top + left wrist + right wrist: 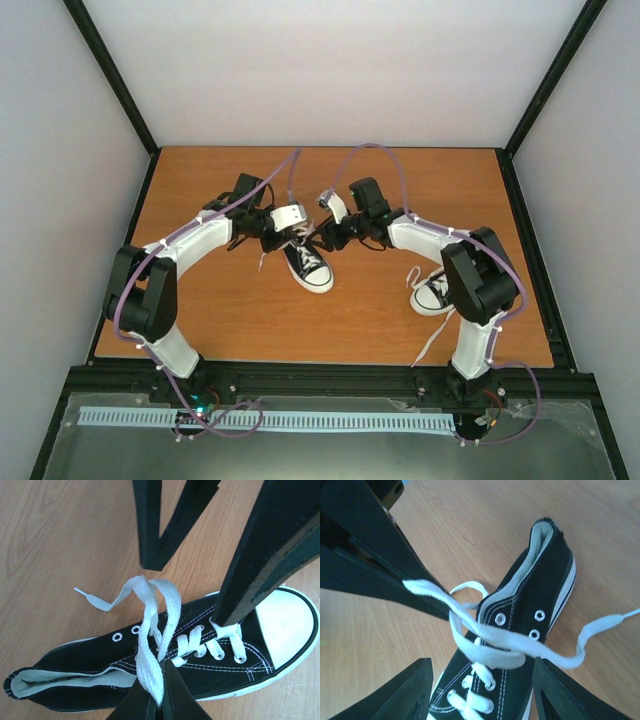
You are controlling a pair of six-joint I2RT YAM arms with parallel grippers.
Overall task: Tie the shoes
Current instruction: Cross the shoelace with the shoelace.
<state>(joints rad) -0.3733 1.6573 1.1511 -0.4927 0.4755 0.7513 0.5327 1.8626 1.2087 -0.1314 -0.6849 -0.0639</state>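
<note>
One black sneaker (312, 266) with a white toe cap lies mid-table, toe toward the near edge. It fills the left wrist view (90, 660) and the right wrist view (545, 580). My left gripper (162, 680) is shut on a white lace (150, 645) above the tongue and holds it raised as a loop. In the top view it (297, 236) is at the shoe's heel end. My right gripper (480, 695) is open and straddles the shoe, with the crossed lace (495, 647) between its fingers. In the top view it (326, 238) faces the left gripper. The second sneaker (430, 292) lies at the right, partly hidden by the right arm.
The wooden table (240, 320) is framed by black rails and grey walls. A loose lace (432, 345) of the second sneaker trails toward the near edge by the right arm's base. A free lace end (85, 596) lies on the wood beside the first sneaker.
</note>
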